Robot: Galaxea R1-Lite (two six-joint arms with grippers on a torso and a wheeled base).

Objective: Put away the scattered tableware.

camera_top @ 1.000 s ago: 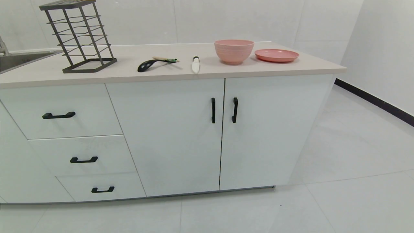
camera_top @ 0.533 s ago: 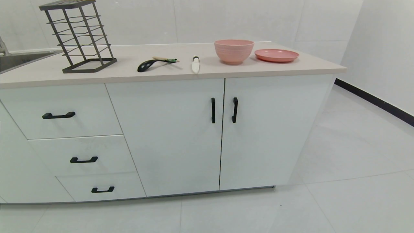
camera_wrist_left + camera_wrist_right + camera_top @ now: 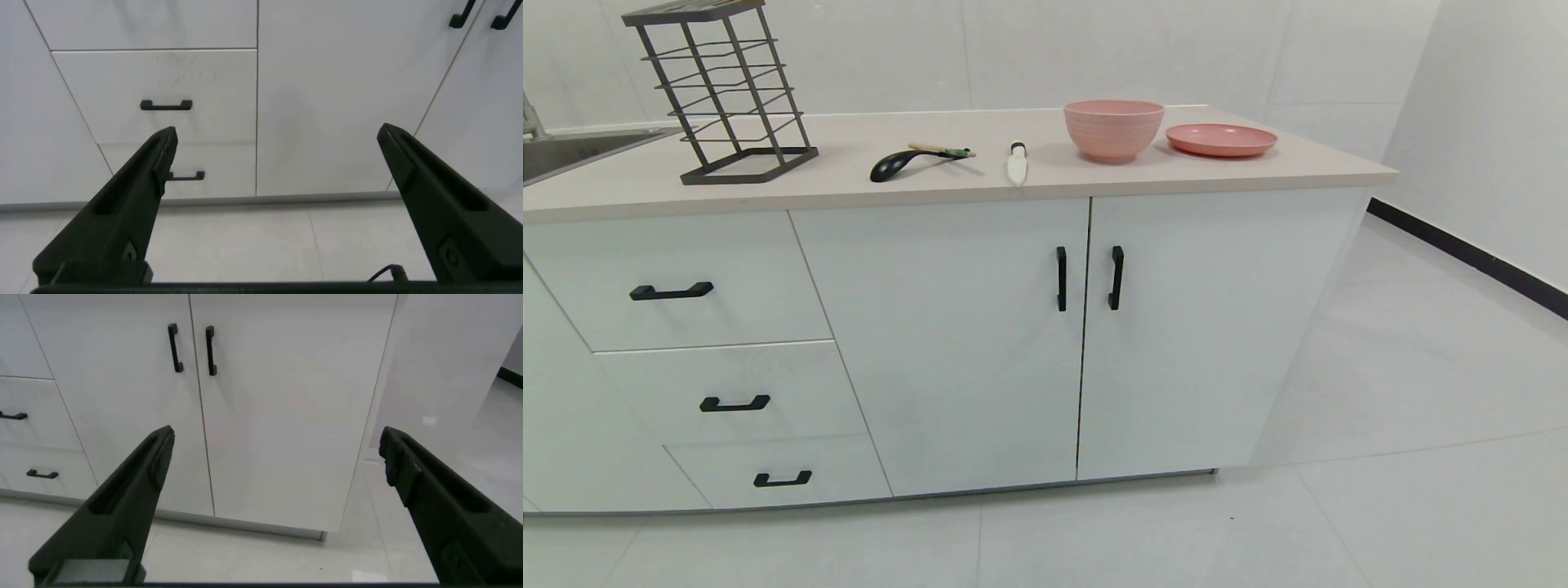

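Tableware on countertop (image 3: 1258, 167): pink bowl (image 3: 1113, 128), pink plate (image 3: 1221, 140) just beside it, white knife (image 3: 1017, 164), black spoon (image 3: 894, 165) near wire rack (image 3: 723, 90). My left gripper (image 3: 278, 135) and right gripper (image 3: 278, 434): fingers spread wide, empty, low before cabinet front (image 3: 286, 400). Advice: raise arms above counter edge before approach; grip bowl at rim.

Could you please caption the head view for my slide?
Bowl, plate, knife, spoon and rack on the counter above shut cabinets.

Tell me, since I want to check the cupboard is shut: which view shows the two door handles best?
The head view: both door handles stand whole on closed doors. Right wrist view shows both too; left wrist clips them.
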